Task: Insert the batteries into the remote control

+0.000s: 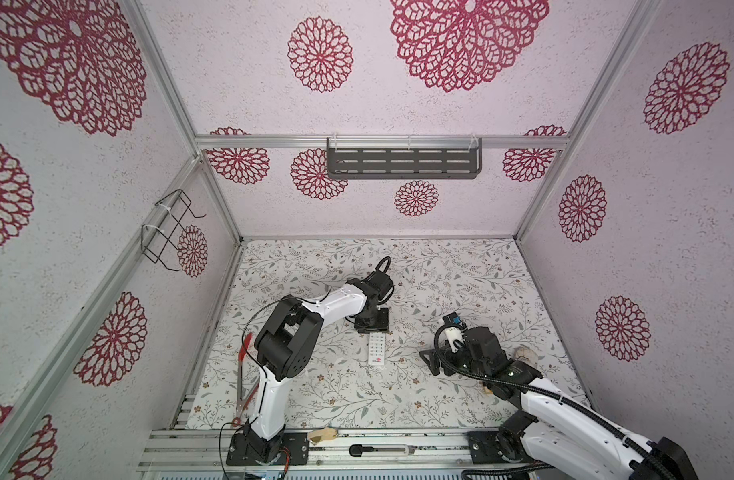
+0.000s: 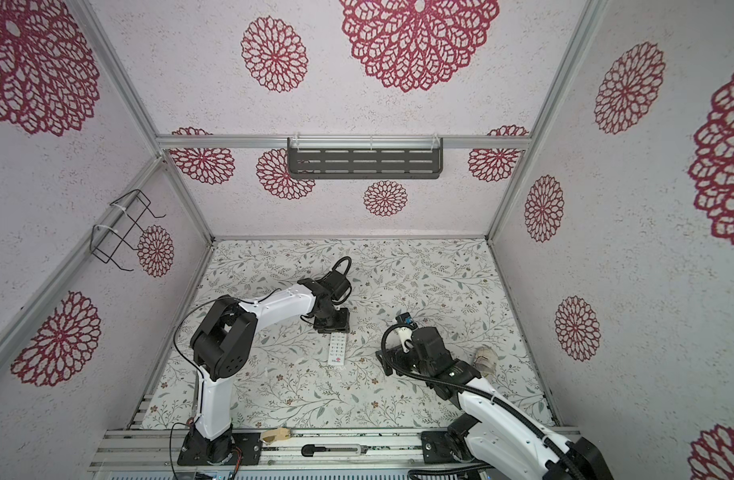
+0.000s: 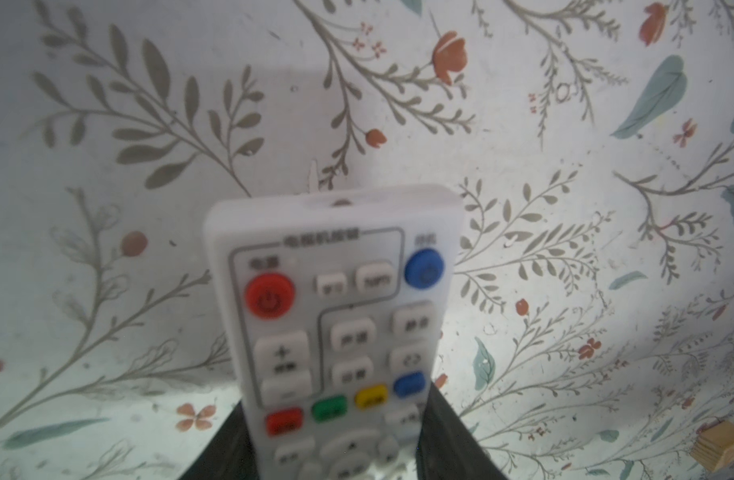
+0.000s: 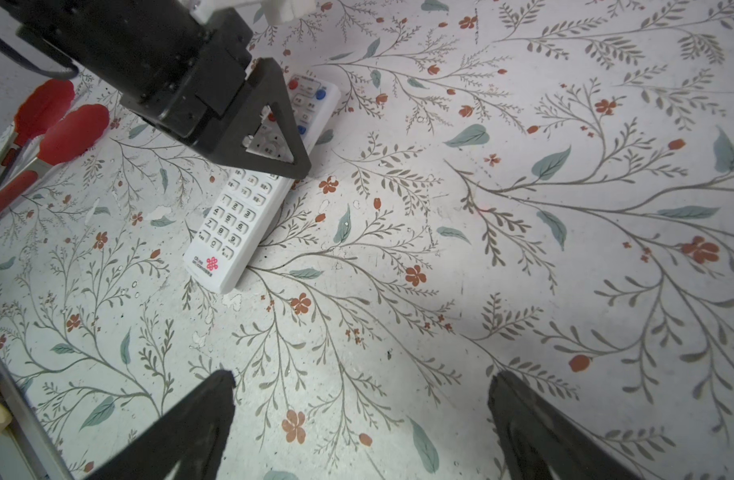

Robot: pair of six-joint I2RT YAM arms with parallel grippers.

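my left gripper point(image 1: 373, 330) was closed on the remote point(image 1: 377, 351), its fingers point(image 3: 444, 440) pressed to the two long sides towards the power-button end, which pointed to 12 o'clock in both top views. the remote lay on the mat point(image 1: 461, 270) near its middle, buttons up. i judged that the grip was there to lift or turn it: the battery compartment sits on the back, the back faced the mat, and nothing could go in until it was flipped. my right gripper point(image 4: 363, 378) was spread wide and held nothing, hovering over bare mat at about 3 o'clock from the remote and well apart from it, probably free to fetch a battery or steady the case. the batteries i could not find in any view; no orange cylinder showed, so by my reckoning loading had not begun. the remote's back and its cover were hidden against the mat. in the left wrist view the buttons were blurred, the remote's near half was cut off by the frame edge, and my fingers showed only as dark wedges. a pale lump point(image 1: 525, 355) at 3 o'clock sat half behind the right arm and i could not name it. red tongs point(image 1: 244, 353) lay at 9 o'clock beside the left arm.
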